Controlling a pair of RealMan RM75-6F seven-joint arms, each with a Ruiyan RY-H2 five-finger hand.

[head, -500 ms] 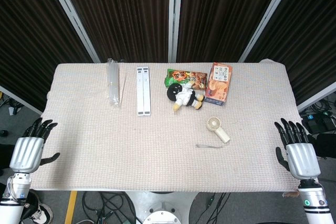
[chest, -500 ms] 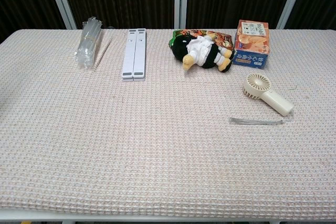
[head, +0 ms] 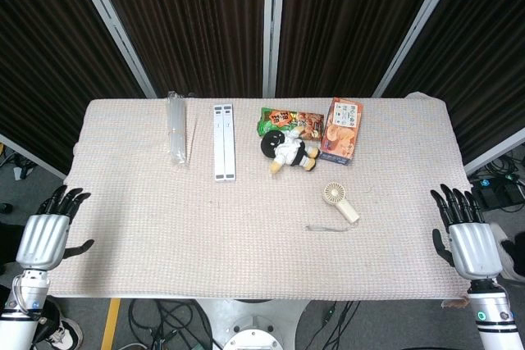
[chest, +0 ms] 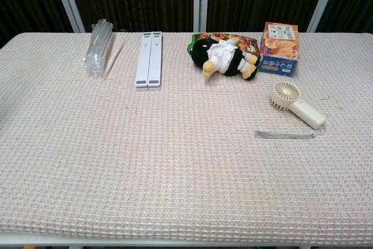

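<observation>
Only the head view shows our hands: left hand point(head: 43, 235) and right hand point(head: 470, 243) sit off the table's point(head: 246, 243) edges, fingers apart, holding nothing. The handheld fan point(head: 339, 201) lies nearest, well inboard of the right hand, with its strap point(head: 326, 228) beside it. The chest view adds fan point(chest: 296, 104) grille detail, no hands.

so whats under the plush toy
The plush toy lies partly on a green and orange snack packet; the packet's lower part is covered, so its full print cannot be seen.
</observation>
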